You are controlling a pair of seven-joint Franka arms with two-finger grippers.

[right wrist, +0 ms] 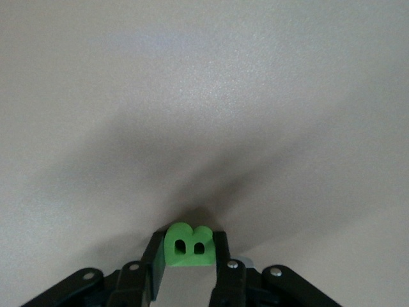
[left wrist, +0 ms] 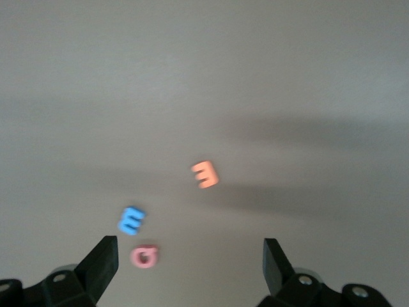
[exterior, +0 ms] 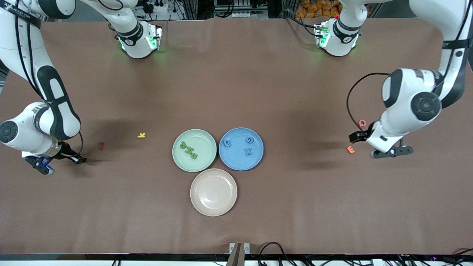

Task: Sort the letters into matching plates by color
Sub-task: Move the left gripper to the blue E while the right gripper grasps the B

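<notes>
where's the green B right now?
The green B sits between the fingers of the right gripper, low at the table at the right arm's end, past the red letter from the green plate.

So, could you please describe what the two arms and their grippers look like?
Both arms are glossy white with rounded black joint sections and black cables running along them. The bases along the table's edge glow green. The left gripper and the right gripper are matte black, each with two flat fingers on bolted black mounts. A dark lettered band wraps the right arm near its top.
</notes>
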